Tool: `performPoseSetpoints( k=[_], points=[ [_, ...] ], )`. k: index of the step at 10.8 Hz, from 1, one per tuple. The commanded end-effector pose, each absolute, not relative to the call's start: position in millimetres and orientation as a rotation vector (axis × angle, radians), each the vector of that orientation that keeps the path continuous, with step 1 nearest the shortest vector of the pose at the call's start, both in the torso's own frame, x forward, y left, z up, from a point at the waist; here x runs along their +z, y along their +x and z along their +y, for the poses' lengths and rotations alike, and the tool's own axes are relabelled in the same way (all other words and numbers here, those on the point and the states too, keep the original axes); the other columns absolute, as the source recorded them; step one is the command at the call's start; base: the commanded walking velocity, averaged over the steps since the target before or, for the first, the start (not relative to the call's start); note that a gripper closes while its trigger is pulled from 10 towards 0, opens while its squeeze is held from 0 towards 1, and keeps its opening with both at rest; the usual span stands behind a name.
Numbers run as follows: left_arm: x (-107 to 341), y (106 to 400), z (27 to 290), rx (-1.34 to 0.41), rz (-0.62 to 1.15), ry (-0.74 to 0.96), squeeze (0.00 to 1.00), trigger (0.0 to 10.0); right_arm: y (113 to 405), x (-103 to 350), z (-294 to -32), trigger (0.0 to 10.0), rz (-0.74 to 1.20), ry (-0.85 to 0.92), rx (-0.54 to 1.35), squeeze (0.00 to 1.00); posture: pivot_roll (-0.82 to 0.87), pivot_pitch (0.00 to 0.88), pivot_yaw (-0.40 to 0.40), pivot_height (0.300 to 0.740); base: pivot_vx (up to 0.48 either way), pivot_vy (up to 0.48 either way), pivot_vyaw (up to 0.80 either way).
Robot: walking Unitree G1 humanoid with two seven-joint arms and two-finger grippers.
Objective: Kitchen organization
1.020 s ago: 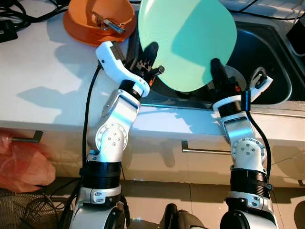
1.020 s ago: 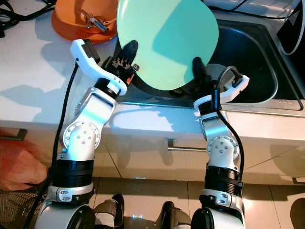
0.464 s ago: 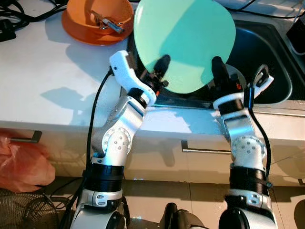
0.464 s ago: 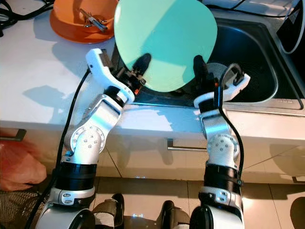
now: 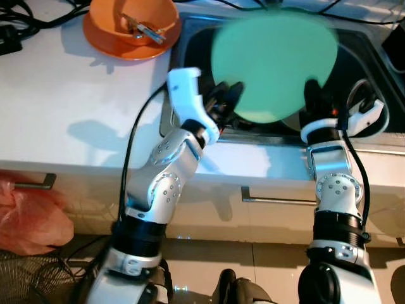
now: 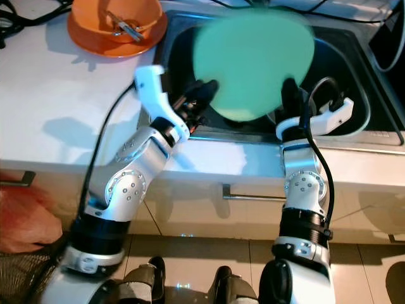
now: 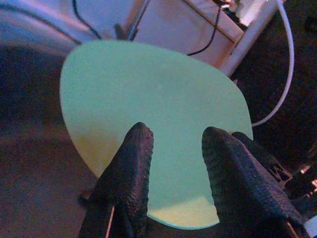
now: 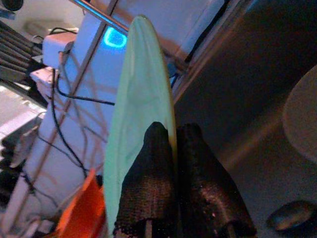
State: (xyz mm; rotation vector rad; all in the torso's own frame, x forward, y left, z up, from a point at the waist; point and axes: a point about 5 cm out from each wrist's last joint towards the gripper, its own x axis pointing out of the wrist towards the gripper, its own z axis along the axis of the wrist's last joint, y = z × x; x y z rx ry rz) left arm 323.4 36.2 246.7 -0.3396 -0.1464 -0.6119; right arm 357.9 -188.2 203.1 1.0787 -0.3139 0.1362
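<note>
A pale green plate (image 5: 273, 66) stands on edge, tilted, over the dark sink (image 5: 193, 50); it looks blurred. My right gripper (image 5: 312, 95) is shut on the plate's lower right rim, and in the right wrist view its fingers (image 8: 148, 148) pinch the thin edge of the plate (image 8: 138, 94). My left gripper (image 5: 229, 95) is open at the plate's lower left. In the left wrist view its two fingers (image 7: 131, 158) stand apart in front of the face of the plate (image 7: 148, 99).
An orange bowl (image 5: 133, 25) holding metal utensils sits on the white counter (image 5: 63, 95) left of the sink. A grey round disc (image 5: 296, 120) lies in the basin. Cables run along the back. A red bag (image 5: 31, 218) hangs below the counter at left.
The plate has swung to the right, further over the sink, carried by my right gripper. My left arm has followed it to the right, its fingers now open at the plate's lower left.
</note>
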Motion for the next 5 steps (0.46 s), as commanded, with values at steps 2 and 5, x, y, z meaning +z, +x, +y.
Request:
performPoseSetpoints(
  k=[2,5],
  points=[
    [254,320,34,-0.628,-0.184,-0.231,0.00,10.0,361,214,-200,0.0,-0.369,1.041,0.091,0.00,0.18,0.212,-0.057,0.740,0.000,0.000,0.00],
    [241,319,43,-0.597,-0.163,-0.071,0.00,10.0,364,209,-203,10.0,-0.332,0.935,0.038,0.00,0.19,0.210,-0.058,0.740,0.000,0.000,0.00]
  ],
)
